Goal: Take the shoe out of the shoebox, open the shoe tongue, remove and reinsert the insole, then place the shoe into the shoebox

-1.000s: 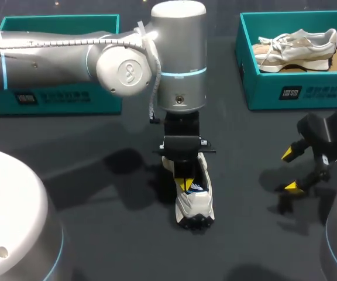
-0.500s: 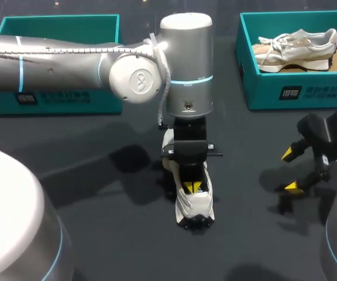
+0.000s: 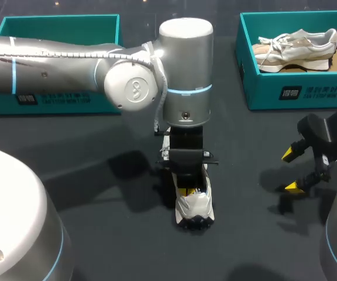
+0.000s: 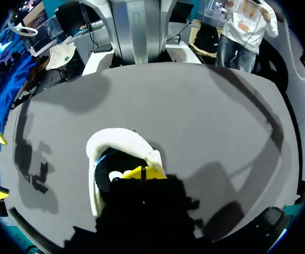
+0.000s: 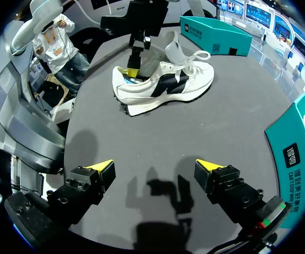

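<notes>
- the dark grey table carries everything. i count two arms, two boxes and two shoes.
- my silver left arm reaches past the middle and slants down over the shoe, which i judge suits working inside it. my right arm waits at the right edge, out of the way.
- two teal cardboard shoeboxes sit at the far edge, well apart: the left shoebox, whose inside i cannot see, and the right shoebox, which holds one beige lace-up sneaker.
- the white sneaker with dark side panels stands on its sole mid-table, outside both boxes, heel towards me and tongue lifted, so the insole step looks to be in hand.
- the left gripper is sunk into the shoe's opening near the heel. whether it is clamped on anything i cannot tell.
- the right gripper hangs spread wide and holds nothing, well apart from the shoe.
</notes>
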Motion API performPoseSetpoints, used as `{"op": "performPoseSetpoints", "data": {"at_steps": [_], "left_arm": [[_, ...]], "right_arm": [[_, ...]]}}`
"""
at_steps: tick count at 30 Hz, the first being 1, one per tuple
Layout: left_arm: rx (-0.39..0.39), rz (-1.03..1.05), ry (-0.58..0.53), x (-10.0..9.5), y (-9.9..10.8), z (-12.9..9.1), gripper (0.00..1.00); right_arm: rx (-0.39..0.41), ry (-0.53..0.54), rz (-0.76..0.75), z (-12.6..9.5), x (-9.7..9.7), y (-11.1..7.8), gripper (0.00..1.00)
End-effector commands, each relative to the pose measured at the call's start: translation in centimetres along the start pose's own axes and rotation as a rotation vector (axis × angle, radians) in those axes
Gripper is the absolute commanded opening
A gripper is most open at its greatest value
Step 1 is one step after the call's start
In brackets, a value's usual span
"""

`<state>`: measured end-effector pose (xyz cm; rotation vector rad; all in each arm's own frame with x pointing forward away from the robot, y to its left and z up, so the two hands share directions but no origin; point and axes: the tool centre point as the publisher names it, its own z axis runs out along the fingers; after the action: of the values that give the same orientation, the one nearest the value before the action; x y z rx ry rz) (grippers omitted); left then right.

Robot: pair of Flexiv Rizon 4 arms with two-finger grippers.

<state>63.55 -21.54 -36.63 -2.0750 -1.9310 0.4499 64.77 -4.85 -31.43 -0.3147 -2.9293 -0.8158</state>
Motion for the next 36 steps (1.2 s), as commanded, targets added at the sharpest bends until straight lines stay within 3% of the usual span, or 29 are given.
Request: {"op": "performPoseSetpoints", "data": {"at_steps": [1, 6, 14, 18, 27, 36], "left_arm": [[-0.022, -0.034, 0.029, -1.5, 1.4, 3.7, 0.0], [0.0, -0.055, 0.026, -1.7, 2.2, 4.6, 0.0], [-0.013, -0.009, -0.039, -2.0, 0.2, 0.8, 0.0], [-0.015, 0.002, -0.038, -2.5, -0.5, 0.2, 0.0], [-0.049, 0.024, 0.108, -2.6, -1.0, 1.8, 0.0], [-0.033, -0.082, 0.106, -2.2, 2.0, 4.9, 0.0]], "right_arm": [[0.001, -0.003, -0.001, 0.0, 0.2, 0.0, 1.0], [0.001, -0.003, -0.001, 0.0, 0.2, 0.0, 1.0], [0.001, -0.003, -0.001, 0.0, 0.2, 0.0, 1.0], [0.001, -0.003, -0.001, 0.0, 0.2, 0.0, 1.0], [0.001, -0.003, -0.001, 0.0, 0.2, 0.0, 1.0], [0.001, -0.003, -0.001, 0.0, 0.2, 0.0, 1.0]]}}
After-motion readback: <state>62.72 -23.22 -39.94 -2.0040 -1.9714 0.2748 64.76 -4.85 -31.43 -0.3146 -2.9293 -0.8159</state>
